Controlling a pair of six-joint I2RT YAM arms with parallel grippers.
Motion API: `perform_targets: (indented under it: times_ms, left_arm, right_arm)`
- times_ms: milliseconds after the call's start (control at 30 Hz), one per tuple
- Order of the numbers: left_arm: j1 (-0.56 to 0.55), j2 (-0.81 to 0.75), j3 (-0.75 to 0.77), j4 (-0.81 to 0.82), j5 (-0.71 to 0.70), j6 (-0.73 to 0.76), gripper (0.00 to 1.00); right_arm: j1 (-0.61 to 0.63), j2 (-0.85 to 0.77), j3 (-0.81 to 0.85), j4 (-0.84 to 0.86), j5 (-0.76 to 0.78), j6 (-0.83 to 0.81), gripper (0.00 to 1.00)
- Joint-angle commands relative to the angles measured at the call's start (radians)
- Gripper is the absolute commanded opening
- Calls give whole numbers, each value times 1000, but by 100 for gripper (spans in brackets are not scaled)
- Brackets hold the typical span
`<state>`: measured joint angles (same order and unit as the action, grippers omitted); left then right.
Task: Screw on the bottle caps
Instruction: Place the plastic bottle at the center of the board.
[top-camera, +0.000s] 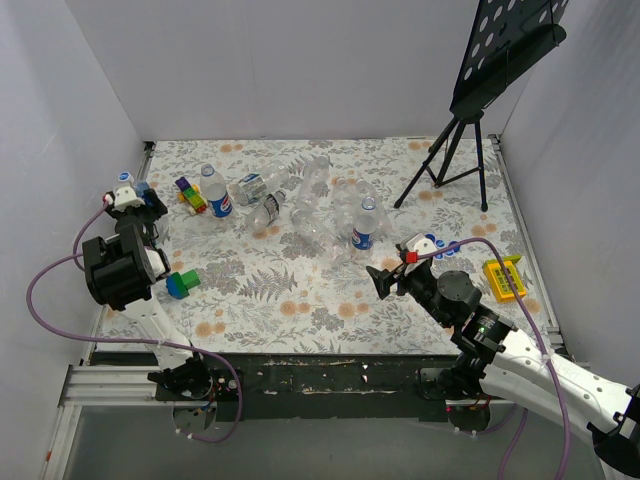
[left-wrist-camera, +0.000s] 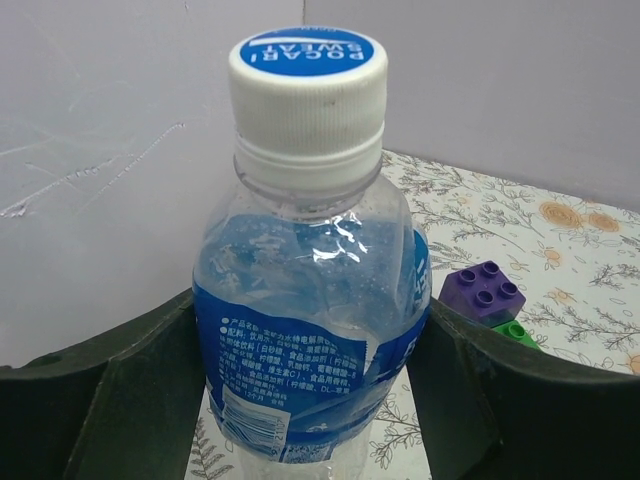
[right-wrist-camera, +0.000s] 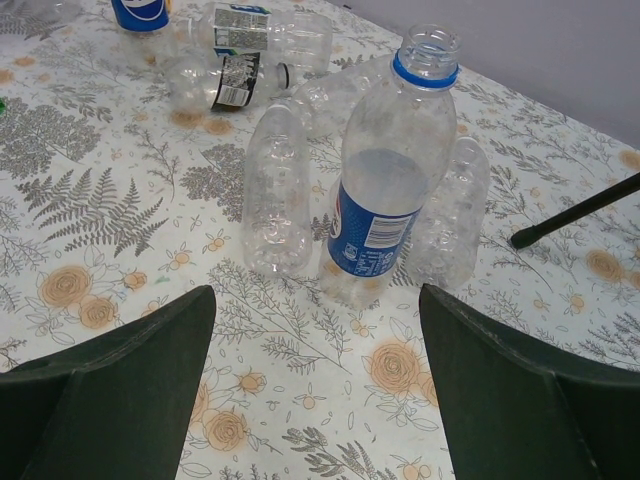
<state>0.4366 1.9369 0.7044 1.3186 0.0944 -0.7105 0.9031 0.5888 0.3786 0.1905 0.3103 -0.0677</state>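
Note:
My left gripper (top-camera: 135, 197) is at the far left by the wall, shut on an upright labelled bottle (left-wrist-camera: 310, 330). Its blue-and-white cap (left-wrist-camera: 308, 80) sits on the neck. My right gripper (top-camera: 384, 277) is open and empty above the table. In the right wrist view the gripper (right-wrist-camera: 315, 400) faces an upright labelled bottle (right-wrist-camera: 385, 190) with an open neck and a blue ring; this bottle also shows in the top view (top-camera: 365, 226). Several clear bottles (top-camera: 300, 205) lie in a pile mid-table. Another upright bottle (top-camera: 216, 192) stands at the back left. Several loose blue caps lie by my right gripper.
A black tripod stand (top-camera: 462, 150) stands at the back right. A yellow block (top-camera: 503, 278) lies right of my right gripper. A green-and-blue toy (top-camera: 182, 284) lies by the left arm. Coloured blocks (top-camera: 190, 195) lie at the back left, the purple one (left-wrist-camera: 483, 292) beside the held bottle.

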Motion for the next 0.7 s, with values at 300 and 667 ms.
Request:
perform_targets:
  times_ms: [300, 667]
  left_arm:
    - [14, -49, -37, -50, -1, -6, 81]
    - [21, -79, -57, -67, 8, -24, 88]
  right_arm:
    - [-1, 3, 26, 49, -13, -9, 90]
    - [-3, 11, 22, 52, -22, -9, 90]
